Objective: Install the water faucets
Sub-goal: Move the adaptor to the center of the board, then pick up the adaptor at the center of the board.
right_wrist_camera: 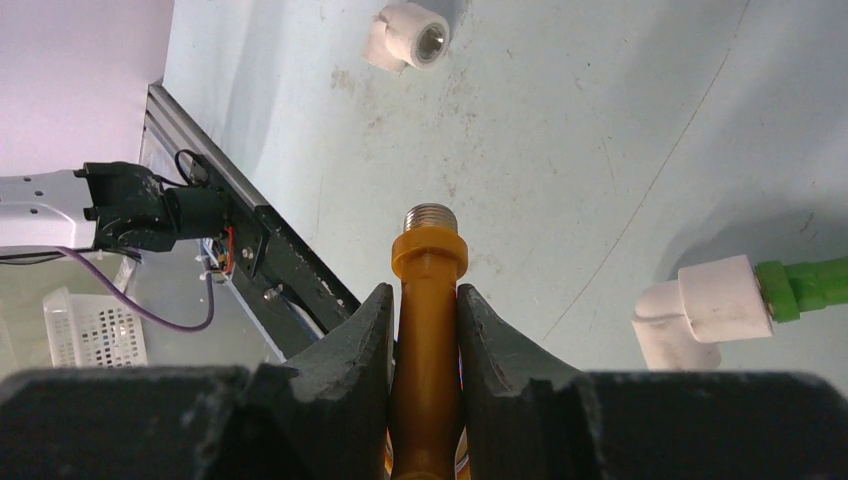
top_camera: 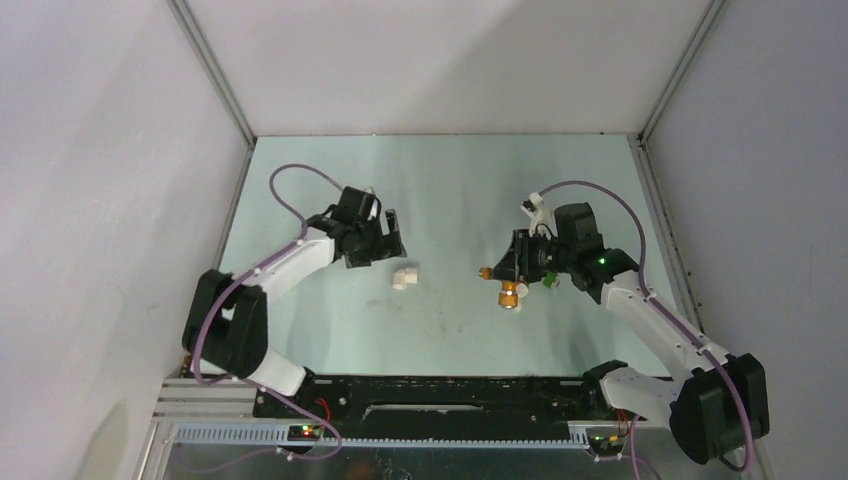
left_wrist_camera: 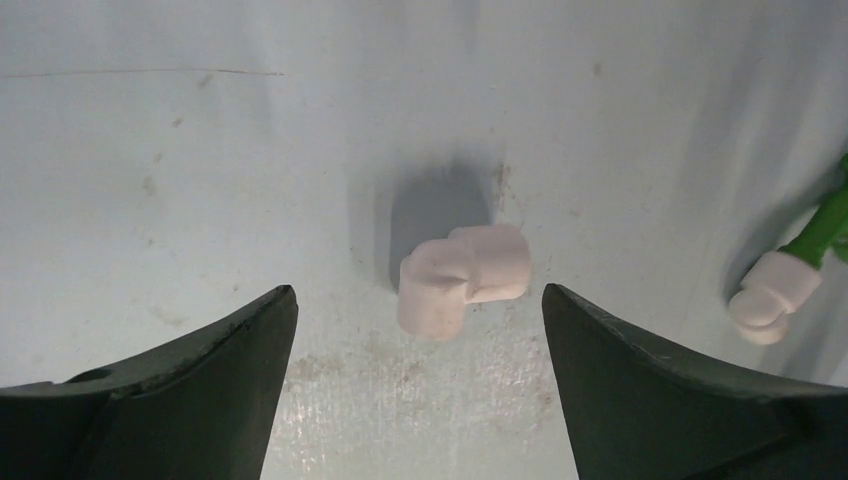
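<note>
1. A pale green tabletop (top_camera: 440, 180), scuffed and stained, lay between plain white walls.
2. The right fingers (right_wrist_camera: 340, 350) were closed tight on the orange faucet (right_wrist_camera: 427, 255). Its threaded metal tip stuck out just past the fingertips.
3. The green faucet (right_wrist_camera: 805, 283) lay on the tabletop just beside those fingers, untouched. Its end was seated in a white elbow fitting (right_wrist_camera: 705, 305).
4. The left fingers (left_wrist_camera: 200, 400) were spread wide and held nothing.
5. A loose elbow fitting (left_wrist_camera: 462, 280) lay on the tabletop ahead of the gap between the left fingers, touching neither. It was well apart from both faucets.
</note>
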Controlling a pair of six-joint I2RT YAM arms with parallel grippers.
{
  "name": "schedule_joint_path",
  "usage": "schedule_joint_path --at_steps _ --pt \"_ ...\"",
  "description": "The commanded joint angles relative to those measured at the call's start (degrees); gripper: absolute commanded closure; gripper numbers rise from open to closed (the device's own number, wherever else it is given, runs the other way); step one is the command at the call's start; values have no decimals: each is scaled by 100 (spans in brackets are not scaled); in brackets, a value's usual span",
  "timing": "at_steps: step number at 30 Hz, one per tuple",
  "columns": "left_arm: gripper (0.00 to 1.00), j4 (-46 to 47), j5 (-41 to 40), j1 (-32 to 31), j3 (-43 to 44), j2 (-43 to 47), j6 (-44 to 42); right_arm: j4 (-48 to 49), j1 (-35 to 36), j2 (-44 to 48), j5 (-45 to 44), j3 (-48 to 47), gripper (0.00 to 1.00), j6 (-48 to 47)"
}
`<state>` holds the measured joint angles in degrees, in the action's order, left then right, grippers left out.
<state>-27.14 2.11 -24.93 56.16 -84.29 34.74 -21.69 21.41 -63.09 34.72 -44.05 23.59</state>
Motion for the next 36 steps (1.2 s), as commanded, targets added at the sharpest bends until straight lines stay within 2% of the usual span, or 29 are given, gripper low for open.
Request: schedule_joint_path --at_steps 1,3,7,12,15,19,24,34,36 --pt "9 -157 1087 67 212 -630 -668 429 52 -139 266 -19 100 18" --pt "17 -94 1312 109 163 -842 -672 497 99 -327 321 -22 100 28" --pt "26 695 2115 399 -382 -953 -388 1182 311 -1012 492 -24 100 220" --pt "29 2028 2982 836 -1264 -897 63 2842 446 -2379 1187 -202 100 762" --pt "32 2919 3273 1003 -1705 -943 278 3261 539 -3272 1590 -691 100 783" --pt "35 3569 3485 1224 -2078 -1179 421 3838 612 -4399 1935 -1240 100 990" --pt "40 4123 3623 1319 -2276 -1602 455 5033 636 -5377 2351 -1527 100 1689" --pt "45 5679 4129 1319 -2777 -2089 966 4878 684 -5785 2305 -1711 100 1584" --pt "52 5988 4218 1319 -2817 -2120 1077 5034 704 -5829 2320 -1709 100 1665"
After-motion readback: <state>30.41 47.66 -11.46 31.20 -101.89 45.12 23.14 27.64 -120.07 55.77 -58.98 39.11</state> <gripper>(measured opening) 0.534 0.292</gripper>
